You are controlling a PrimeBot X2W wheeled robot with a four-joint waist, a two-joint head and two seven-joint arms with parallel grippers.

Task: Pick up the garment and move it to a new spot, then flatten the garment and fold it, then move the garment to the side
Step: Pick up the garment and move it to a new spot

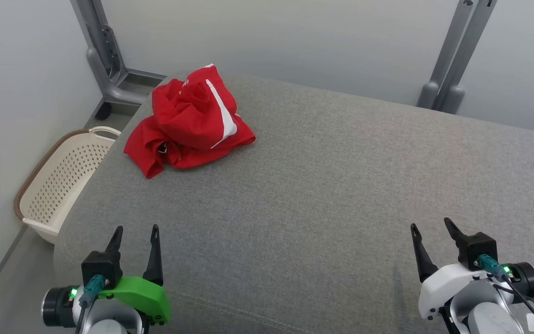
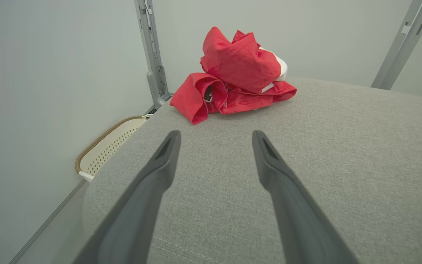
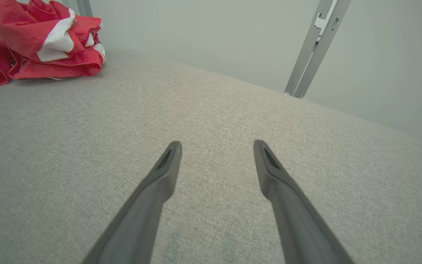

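Observation:
A red garment (image 1: 188, 123) with white stripes lies crumpled in a heap at the far left of the grey fabric surface (image 1: 322, 185). My left gripper (image 1: 136, 229) hovers open near the front left edge, well short of the heap, with nothing between its fingers. Straight ahead in the left wrist view, the garment (image 2: 234, 73) rises beyond my open left gripper (image 2: 215, 135). At the front right, my right gripper (image 1: 433, 225) is open and empty. The right wrist view has the garment (image 3: 42, 44) at its upper left, far from my right gripper (image 3: 216, 145).
A cream perforated laundry basket (image 1: 60, 178) stands on the floor beside the surface's left edge. Grey metal frame posts rise at the back left (image 1: 104, 55) and back right (image 1: 457, 55), with pale walls behind. The surface's left edge is rounded.

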